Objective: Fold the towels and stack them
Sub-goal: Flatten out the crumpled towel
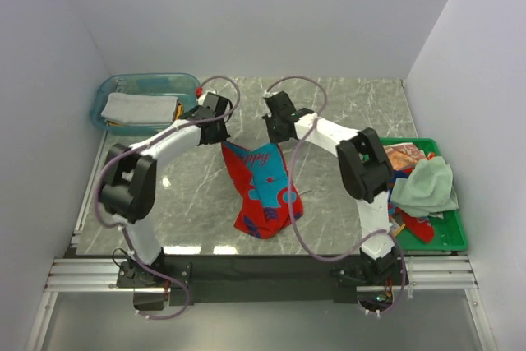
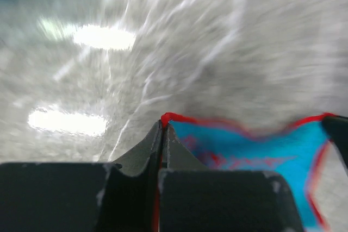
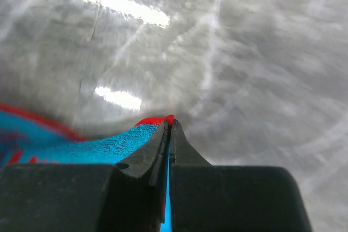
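A red towel with blue patterns (image 1: pixel 261 187) hangs in the middle of the table, held up by its two top corners. My left gripper (image 1: pixel 220 139) is shut on the left corner; in the left wrist view its red hem (image 2: pixel 169 117) sticks out past the closed jaws and the blue cloth (image 2: pixel 255 148) spreads right. My right gripper (image 1: pixel 279 136) is shut on the other corner (image 3: pixel 163 120), the blue terry side (image 3: pixel 81 148) running left. A pale grey-white towel (image 1: pixel 138 109) lies folded in the teal tub (image 1: pixel 115 88). A pale green towel (image 1: pixel 427 187) lies crumpled in the green crate (image 1: pixel 452 240).
The teal tub stands at the back left of the marble table (image 1: pixel 353 104). The green crate stands at the right edge, with other patterned cloths (image 1: pixel 407 155) under the green towel. White walls close in the left, back and right sides.
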Motion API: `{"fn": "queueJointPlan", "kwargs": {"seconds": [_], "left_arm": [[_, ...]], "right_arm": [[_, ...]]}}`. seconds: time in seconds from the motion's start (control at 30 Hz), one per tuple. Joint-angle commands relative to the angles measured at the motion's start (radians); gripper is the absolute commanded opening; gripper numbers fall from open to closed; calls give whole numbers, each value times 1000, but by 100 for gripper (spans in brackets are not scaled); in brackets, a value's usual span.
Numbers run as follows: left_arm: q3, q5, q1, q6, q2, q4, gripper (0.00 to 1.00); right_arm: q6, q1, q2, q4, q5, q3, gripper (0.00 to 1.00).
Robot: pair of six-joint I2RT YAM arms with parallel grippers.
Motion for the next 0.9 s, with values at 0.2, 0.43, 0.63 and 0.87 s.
{"fn": "queueJointPlan", "kwargs": {"seconds": [0.2,0.43,0.63,0.87], "left_arm": [[165,26,-4,230,-264,73,1],[455,12,-3,307,-269,-54,1],[630,82,-3,331,-325,-65,1],[618,202,-4,353,-456,-40,0]], "right_arm": [[-60,-38,-395,29,106,82,0],[-122,-41,-502,-29,152,258,0],[-143,-41,-666,27,157,283,0],[-154,-39,-829,46,102,230,0]]}}
